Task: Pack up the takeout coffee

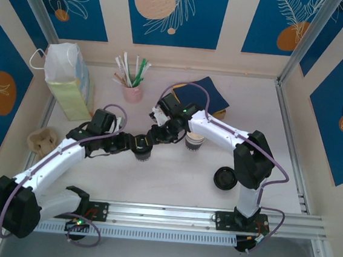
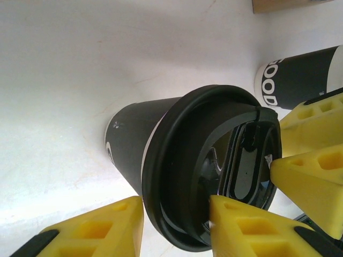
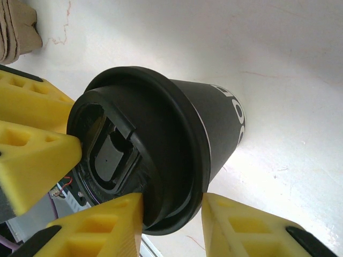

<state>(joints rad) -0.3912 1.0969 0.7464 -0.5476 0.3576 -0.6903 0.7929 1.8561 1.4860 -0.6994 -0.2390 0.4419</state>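
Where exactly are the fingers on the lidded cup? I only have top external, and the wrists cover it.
Observer: In the right wrist view, the right gripper straddles the rim of the lid on the takeout coffee, fingers touching it.
Operator: Left one?
Observer: The left gripper has one finger over the lid top and one outside the rim.
Operator: Cup lifted?
Observer: Doesn't look it. Its base appears to rest on the table.

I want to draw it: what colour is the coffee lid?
Black; the lid shows best in the right wrist view.
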